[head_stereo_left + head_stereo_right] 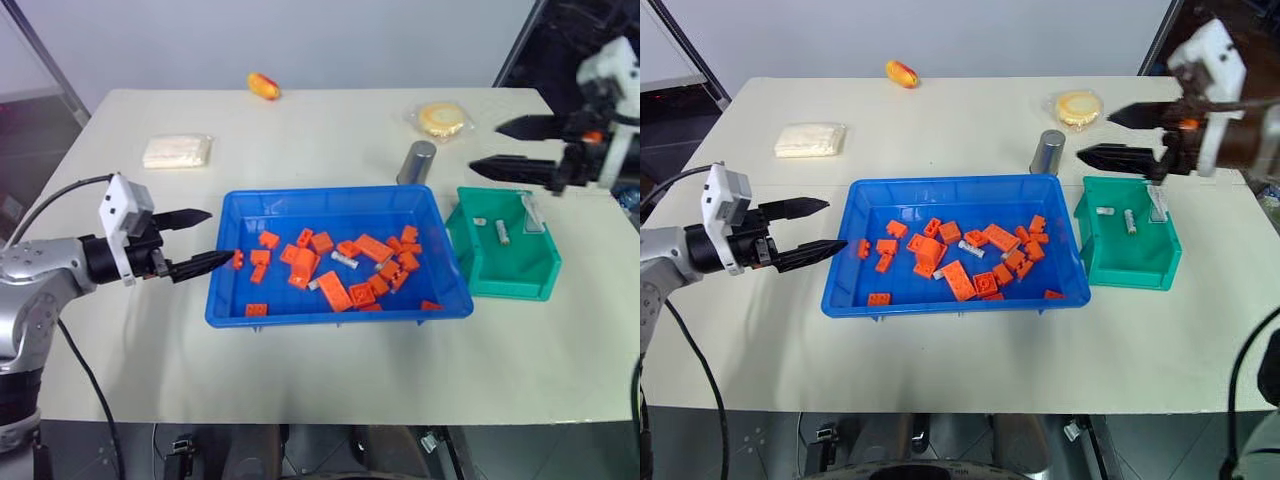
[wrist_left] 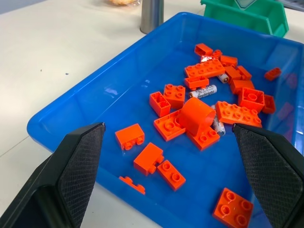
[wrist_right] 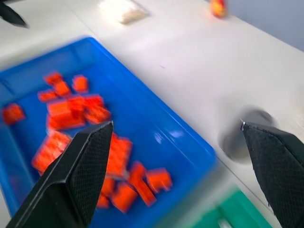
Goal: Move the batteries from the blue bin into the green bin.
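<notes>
Nearest the head camera runs the front edge of the pale desk (image 1: 330, 370); on it, at the middle, sits the blue bin (image 1: 225, 300), and just to its right, close but apart, the green bin (image 1: 510, 280).

Batteries (image 2: 203, 91) left to move lie among orange bricks (image 1: 335, 290) toward the middle of the blue bin; one shows beside a flat brick, another is half tucked under a rounded one (image 2: 218, 127); at least two already rest in the green bin (image 1: 504, 232).

By the look of them they are small, stiff metal cylinders, smooth and likely to roll or slip; heavy for their size, not fragile; the soundest hold seems to be across the middle of the barrel, fingers square to its length, after nudging aside any brick that crowds it.

Left claw (image 1: 205, 240) hovers at the blue bin's left rim, fingers apart and empty; right claw (image 1: 510, 146) hangs above and behind the green bin, fingers likewise wide and holding nothing.

A grey metal can (image 1: 416, 163) stands just behind the blue bin; farther back lie a white packet (image 1: 177, 151), a round yellow item in wrap (image 1: 441, 119) and a small yellow-red thing (image 1: 264, 86); the desk is matte and plain; a pale wall rises behind, with darker space at the right.
</notes>
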{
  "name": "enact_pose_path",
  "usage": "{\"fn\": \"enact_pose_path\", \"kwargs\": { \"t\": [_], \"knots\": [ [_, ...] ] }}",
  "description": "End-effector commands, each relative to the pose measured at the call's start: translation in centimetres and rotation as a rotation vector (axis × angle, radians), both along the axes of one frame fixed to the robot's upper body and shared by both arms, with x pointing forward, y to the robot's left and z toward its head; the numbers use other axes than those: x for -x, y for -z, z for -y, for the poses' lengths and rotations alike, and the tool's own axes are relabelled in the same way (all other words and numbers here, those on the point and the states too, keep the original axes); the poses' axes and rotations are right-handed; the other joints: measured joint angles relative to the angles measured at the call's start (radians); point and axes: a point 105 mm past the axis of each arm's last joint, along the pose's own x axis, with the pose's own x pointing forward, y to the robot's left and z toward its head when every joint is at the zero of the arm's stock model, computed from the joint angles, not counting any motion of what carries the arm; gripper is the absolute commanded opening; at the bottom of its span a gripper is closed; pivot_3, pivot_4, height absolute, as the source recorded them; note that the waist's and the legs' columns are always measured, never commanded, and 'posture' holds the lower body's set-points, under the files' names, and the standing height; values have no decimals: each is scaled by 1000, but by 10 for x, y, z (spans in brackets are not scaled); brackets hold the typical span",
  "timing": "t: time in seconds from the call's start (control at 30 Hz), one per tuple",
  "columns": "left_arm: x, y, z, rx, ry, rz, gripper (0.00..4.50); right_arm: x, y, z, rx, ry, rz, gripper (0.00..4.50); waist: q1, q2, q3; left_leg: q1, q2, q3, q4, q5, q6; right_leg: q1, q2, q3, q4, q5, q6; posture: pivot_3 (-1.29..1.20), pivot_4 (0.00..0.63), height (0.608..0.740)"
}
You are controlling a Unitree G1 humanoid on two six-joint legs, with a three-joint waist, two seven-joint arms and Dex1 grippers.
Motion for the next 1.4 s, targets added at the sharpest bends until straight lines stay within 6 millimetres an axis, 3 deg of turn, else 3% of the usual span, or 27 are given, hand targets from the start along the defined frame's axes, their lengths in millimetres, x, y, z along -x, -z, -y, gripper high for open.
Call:
{"fn": "enact_pose_path", "kwargs": {
  "t": [0.03, 0.17, 0.3, 0.73, 1.03, 1.4],
  "knots": [
    [3, -7, 9, -5, 26, 49, 4500, 2, -2, -31, -21, -45, -57, 4427, 0, 0, 0, 0, 0, 0, 0, 0, 0, 0, 0, 0, 0, 0, 0, 0, 150, 740],
    [5, -2, 18, 11, 33, 51, 4500, 11, 32, -64, -1, -131, -207, 4427, 4, -1, 0, -2, 0, -1, 1, 0, 0, -1, 0, -1, 0, 0, 0, 0, 150, 740],
    [6, 3, 23, 21, 36, 50, 4500, 18, 62, -81, 4, -158, -324, 4427, 6, -1, -1, -8, -1, -3, 4, 0, 0, -5, 0, -1, 2, 0, 0, 0, 150, 740],
    [9, 5, 27, 45, 5, 71, 4500, 28, 132, -112, 64, -153, -445, 4427, 3, -1, -1, -8, -1, -4, 4, 0, 0, -5, 1, -2, 3, 0, 0, 0, 150, 740],
    [8, 12, 32, 58, -8, 77, 4500, 17, 152, -127, 87, -119, -438, 4427, -1, -1, -1, -8, -1, -4, 4, 0, 0, -5, 1, -2, 3, 0, 0, 0, 150, 740],
    [6, 15, 35, 73, -27, 88, 4500, 23, 161, -139, 106, -145, -474, 4427, -1, -2, -1, -8, -1, -5, 4, 0, 0, -5, 1, -2, 3, 0, 0, 0, 150, 740]
  ]
}}
